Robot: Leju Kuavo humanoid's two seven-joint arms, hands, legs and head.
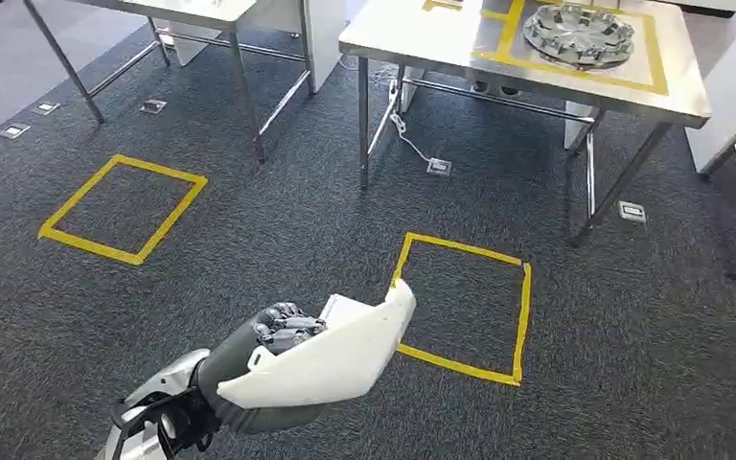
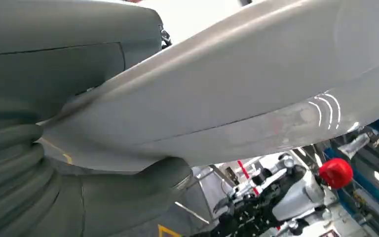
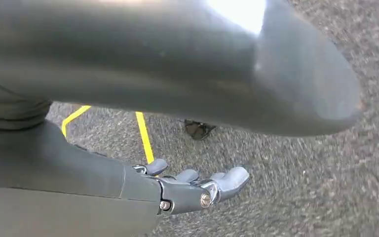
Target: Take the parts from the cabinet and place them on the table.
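Observation:
My left hand (image 1: 283, 331) grips a curved white plastic part (image 1: 326, 359) low in the head view, above the dark carpet. Close up in the left wrist view, the white part (image 2: 237, 98) lies across the grey hand (image 2: 54, 187), whose thumb presses on its underside. My right hand (image 3: 197, 187) hangs over the carpet with its fingers stretched out and holds nothing. Ahead stands a steel table (image 1: 412, 38), and a round silver metal part (image 1: 578, 34) lies on it inside a yellow tape outline.
A yellow tape square (image 1: 465, 307) marks the carpet in front of the table, and another yellow square (image 1: 120, 206) lies to the left. A second steel table (image 1: 192, 10) stands at the back left. A white cable (image 1: 407, 139) runs under the near table.

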